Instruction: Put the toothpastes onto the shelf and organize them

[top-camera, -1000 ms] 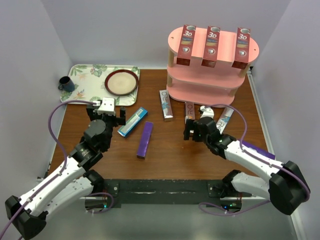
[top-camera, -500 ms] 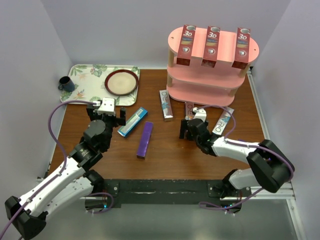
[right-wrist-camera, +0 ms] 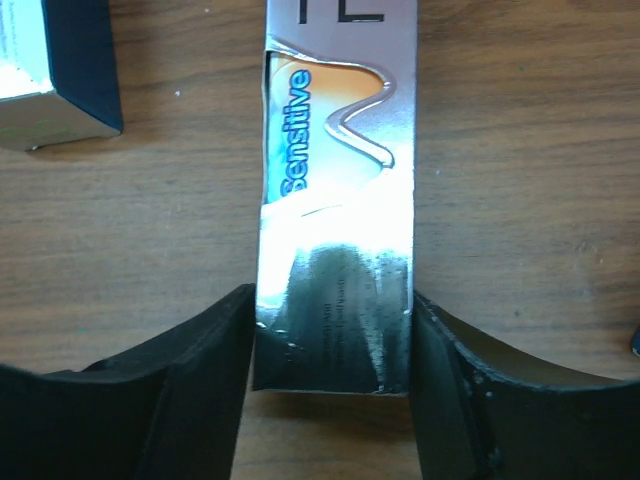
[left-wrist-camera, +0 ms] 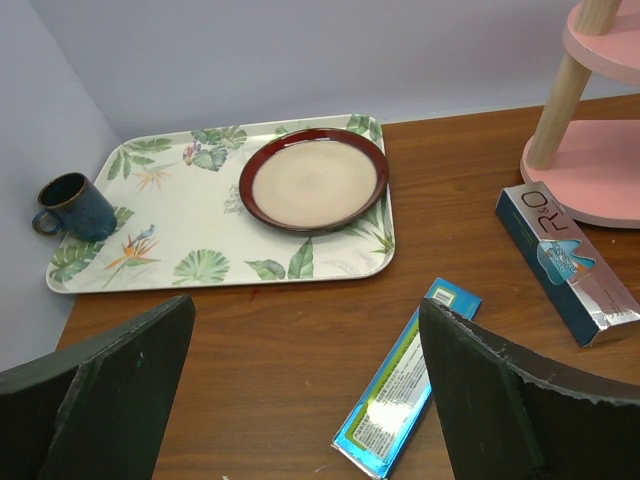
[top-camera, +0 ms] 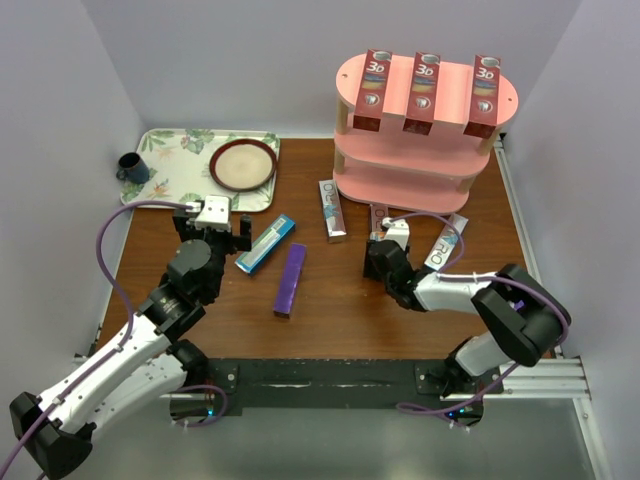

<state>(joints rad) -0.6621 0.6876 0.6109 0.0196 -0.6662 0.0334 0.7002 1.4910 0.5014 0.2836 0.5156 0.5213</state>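
Observation:
The pink shelf (top-camera: 455, 90) stands at the back right with three red toothpastes (top-camera: 423, 92) on its top tier. My right gripper (top-camera: 380, 255) (right-wrist-camera: 333, 330) is low on the table, shut on the near end of a silver toothpaste carton (right-wrist-camera: 340, 180) printed "Sensitive"; both fingers press its sides. Loose on the table lie a teal carton (top-camera: 265, 243) (left-wrist-camera: 405, 380), a purple one (top-camera: 291, 279), a silver-blue one (top-camera: 332, 210) (left-wrist-camera: 565, 262) and another silver one (top-camera: 446, 240). My left gripper (top-camera: 212, 232) (left-wrist-camera: 305, 330) hovers open just left of the teal carton, holding nothing.
A floral tray (top-camera: 170, 175) (left-wrist-camera: 150, 250) sits at the back left with a red-rimmed plate (top-camera: 243, 165) (left-wrist-camera: 313, 180) and a dark blue mug (top-camera: 131, 167) (left-wrist-camera: 70, 205). The shelf's two lower tiers show no cartons. White walls close in the table.
My right gripper has slid left and down over the silver carton in front of the shelf and closed on it. The left arm has stayed still.

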